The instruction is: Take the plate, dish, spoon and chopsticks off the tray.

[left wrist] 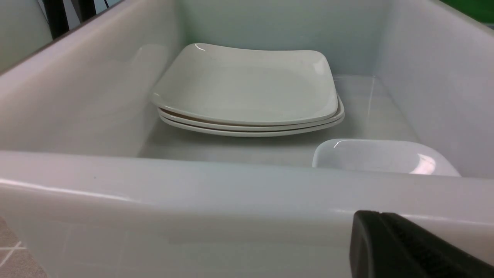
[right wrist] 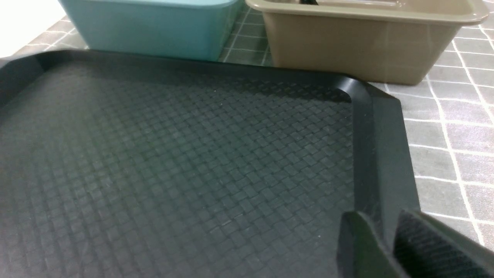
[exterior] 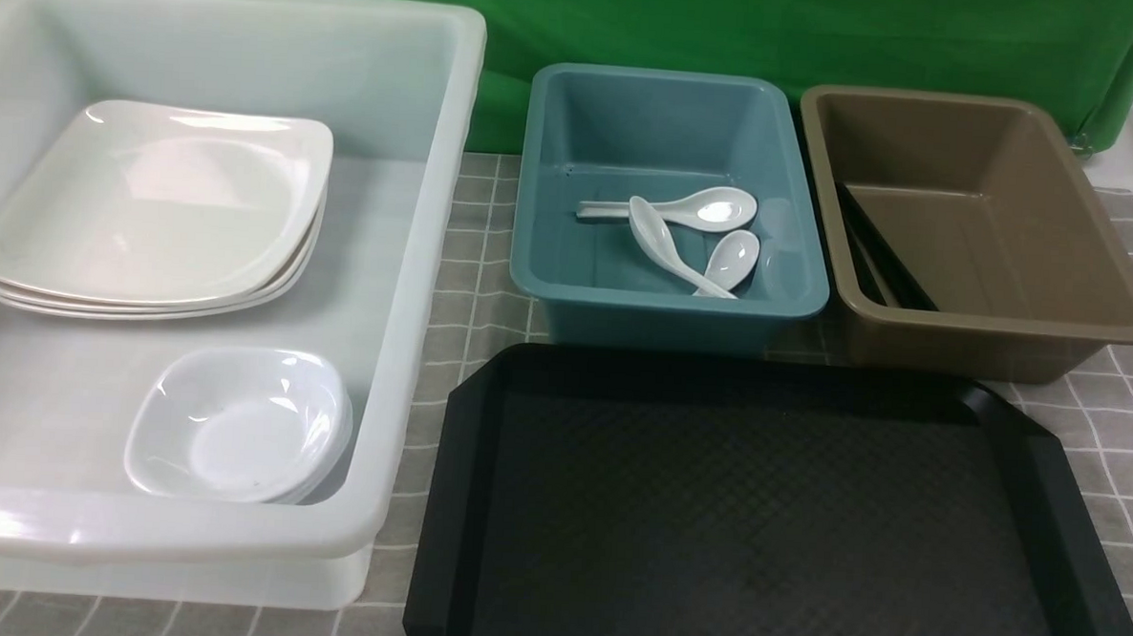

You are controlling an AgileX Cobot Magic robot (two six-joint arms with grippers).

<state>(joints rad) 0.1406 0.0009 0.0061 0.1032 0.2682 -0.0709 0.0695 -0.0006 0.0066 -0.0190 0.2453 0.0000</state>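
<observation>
Tray (exterior: pixel 1045 530) floor lies bare in my front view: nothing of the setting rests on it. Plates (exterior: pixel 150 209) are stacked at the far end of the white tub (exterior: pixel 415 283), dishes (exterior: pixel 237 423) nest at its near end, three spoons (exterior: pixel 694 238) lie in the teal tub (exterior: pixel 533 211), and dark chopsticks (exterior: pixel 875 260) lean along the left wall of the brown tub (exterior: pixel 1131 314). I judge the clearing done; what remains is to draw both arms back gently, keeping clear of the tub rims.

My left gripper (left wrist: pixel 409 247) shows two dark fingers pressed together outside the white tub's near wall; I take it as closed and empty. My right gripper (right wrist: pixel 389 247) hangs over the tray's right rim, fingers slightly apart, holding nothing.

Neither gripper appears in the front view; only the wrist views show them. The left wrist view confirms three stacked plates; only the front view shows the spoons.
</observation>
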